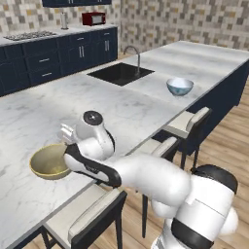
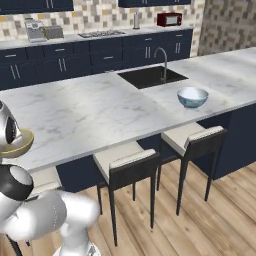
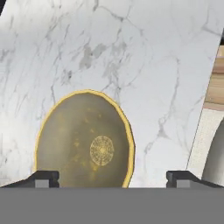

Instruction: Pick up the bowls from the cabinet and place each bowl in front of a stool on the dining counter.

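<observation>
Tan-yellow bowl [image 3: 85, 140], matte, gold medallion inside, upright on marble counter [image 3: 144, 52]

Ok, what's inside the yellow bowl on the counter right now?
The yellow bowl looks empty, just a round gold pattern at its bottom. Its near edge is cut off behind the open gripper, so that part is unseen.

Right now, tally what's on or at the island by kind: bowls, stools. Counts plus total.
Bowls: 2, a tan-yellow bowl below the open gripper, and a white bowl with blue-teal outside near the black sink.
Stools: 3, near stool, middle stool, far stool, all at the dining counter.
Total: 5.
</observation>
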You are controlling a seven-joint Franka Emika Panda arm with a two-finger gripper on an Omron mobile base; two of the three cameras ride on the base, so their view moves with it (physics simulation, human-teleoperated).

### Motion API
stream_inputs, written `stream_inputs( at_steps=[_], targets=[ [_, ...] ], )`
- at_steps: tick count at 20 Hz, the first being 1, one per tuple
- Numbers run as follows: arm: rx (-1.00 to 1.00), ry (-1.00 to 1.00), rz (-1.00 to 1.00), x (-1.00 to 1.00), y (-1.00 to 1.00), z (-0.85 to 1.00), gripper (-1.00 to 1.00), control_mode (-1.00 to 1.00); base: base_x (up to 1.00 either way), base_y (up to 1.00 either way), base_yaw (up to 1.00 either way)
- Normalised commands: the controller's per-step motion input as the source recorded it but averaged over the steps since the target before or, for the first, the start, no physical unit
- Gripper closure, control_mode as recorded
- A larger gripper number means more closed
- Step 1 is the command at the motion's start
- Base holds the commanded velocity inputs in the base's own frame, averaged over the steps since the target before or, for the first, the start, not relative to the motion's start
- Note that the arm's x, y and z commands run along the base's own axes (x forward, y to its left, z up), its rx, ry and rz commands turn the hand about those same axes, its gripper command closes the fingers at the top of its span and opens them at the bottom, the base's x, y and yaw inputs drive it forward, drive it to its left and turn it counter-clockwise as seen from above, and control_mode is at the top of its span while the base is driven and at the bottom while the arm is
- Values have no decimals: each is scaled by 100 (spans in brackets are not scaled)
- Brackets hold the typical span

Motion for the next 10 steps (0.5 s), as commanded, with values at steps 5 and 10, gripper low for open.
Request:
stream_inputs(
  at_steps=[5,10],
  targets=[
    [13,0,-3,-100,-65,100,-100,-100,0,0,0],
    [11,0,-3,-100,-66,100,-100,-100,0,0,0]
  ],
)
